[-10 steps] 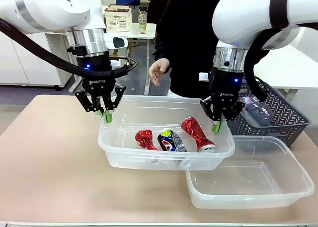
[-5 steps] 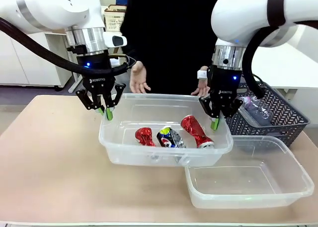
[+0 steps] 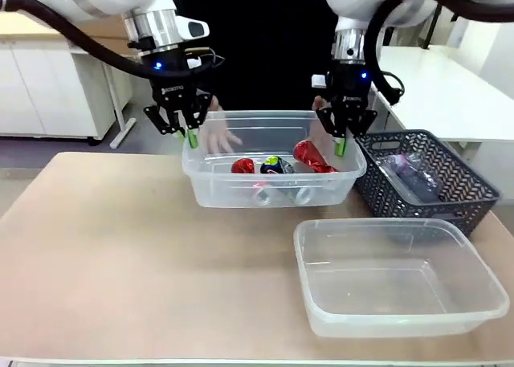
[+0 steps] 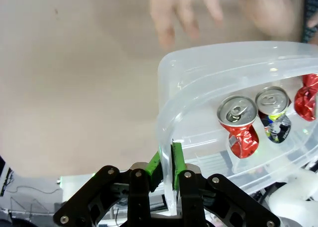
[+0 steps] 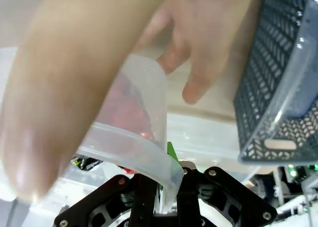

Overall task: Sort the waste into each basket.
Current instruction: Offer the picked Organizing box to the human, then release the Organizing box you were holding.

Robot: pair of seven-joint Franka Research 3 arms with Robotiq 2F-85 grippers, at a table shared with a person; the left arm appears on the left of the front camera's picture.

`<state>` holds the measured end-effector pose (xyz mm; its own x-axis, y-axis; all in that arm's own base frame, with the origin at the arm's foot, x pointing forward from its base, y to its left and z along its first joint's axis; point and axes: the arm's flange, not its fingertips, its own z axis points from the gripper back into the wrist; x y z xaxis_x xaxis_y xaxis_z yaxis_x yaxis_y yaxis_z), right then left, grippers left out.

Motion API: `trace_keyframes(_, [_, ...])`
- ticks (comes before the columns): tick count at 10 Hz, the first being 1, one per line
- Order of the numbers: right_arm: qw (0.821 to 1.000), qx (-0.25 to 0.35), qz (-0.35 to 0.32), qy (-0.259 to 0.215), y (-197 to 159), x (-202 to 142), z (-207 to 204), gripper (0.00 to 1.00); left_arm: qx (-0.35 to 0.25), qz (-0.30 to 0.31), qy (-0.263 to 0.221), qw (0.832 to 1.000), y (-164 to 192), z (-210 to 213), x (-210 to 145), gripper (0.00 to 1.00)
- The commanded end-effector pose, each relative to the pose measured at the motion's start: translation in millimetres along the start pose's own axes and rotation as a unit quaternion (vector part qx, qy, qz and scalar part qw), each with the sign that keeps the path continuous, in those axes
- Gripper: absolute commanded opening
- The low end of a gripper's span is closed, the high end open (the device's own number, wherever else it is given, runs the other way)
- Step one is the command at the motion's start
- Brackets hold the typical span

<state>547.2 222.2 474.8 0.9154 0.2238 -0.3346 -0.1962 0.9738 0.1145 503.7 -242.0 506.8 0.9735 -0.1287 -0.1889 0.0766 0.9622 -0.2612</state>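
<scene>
Front view: beige surface (image 3: 104, 246) carrying the items.
Left pincer (image 3: 191, 138): closed tight on the left rim of the transparent rectangular plastic tub (image 3: 265, 194); in the left wrist view the green pads (image 4: 177, 160) nip that rim.
Waste: crushed red metal can (image 3: 243, 167), dark blue can (image 3: 273, 165) and longer red can (image 3: 309, 156) lie inside the tub.
Right pincer (image 3: 340, 146): clamped on the same tub's right rim.
Empty clear tub (image 3: 377, 222): near right, on the surface.
Dark grey lattice basket (image 3: 450, 182): far right.

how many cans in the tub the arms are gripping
3, all in that tub: crushed red can left, dark blue can middle, longer red can right. Others may be hidden.
</scene>
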Motion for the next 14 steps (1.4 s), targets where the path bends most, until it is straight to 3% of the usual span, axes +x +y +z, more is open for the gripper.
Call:
trace_keyframes(1, [0.998,0.044,0.039,0.019,25.0,25.4,-2.0,0.05,-0.036,-0.01,0.021,0.999,-23.6,-9.7,24.4,0.08])
trace_keyframes(2, [0.997,0.058,0.037,0.018,23.5,32.2,-10.6,0.05,0.0,0.0,0.0,1.0,0.0,0.0,0.0,0.08])
trace_keyframes(3, [0.997,0.066,0.044,0.015,25.3,35.3,-22.1,0.05,0.0,0.0,0.0,1.0,0.0,0.0,0.0,0.08])
trace_keyframes(4, [1.0,0.013,0.011,0.021,-2.6,29.2,-17.6,0.05,0.0,0.0,0.0,1.0,0.0,0.0,0.0,0.08])
trace_keyframes(12, [1.0,0.013,0.011,0.021,-2.6,29.2,-17.6,0.05,0.0,0.0,0.0,1.0,0.0,0.0,0.0,0.08])
trace_keyframes(13, [1.0,0.019,0.008,0.024,-5.8,30.8,-17.5,0.05,0.015,0.003,0.009,1.0,4.1,0.5,5.1,0.2])
trace_keyframes(14, [0.999,0.046,-0.022,-0.011,-23.9,11.6,-20.0,0.63,0.019,-0.022,-0.004,1.0,-1.5,4.6,-2.0,0.66])
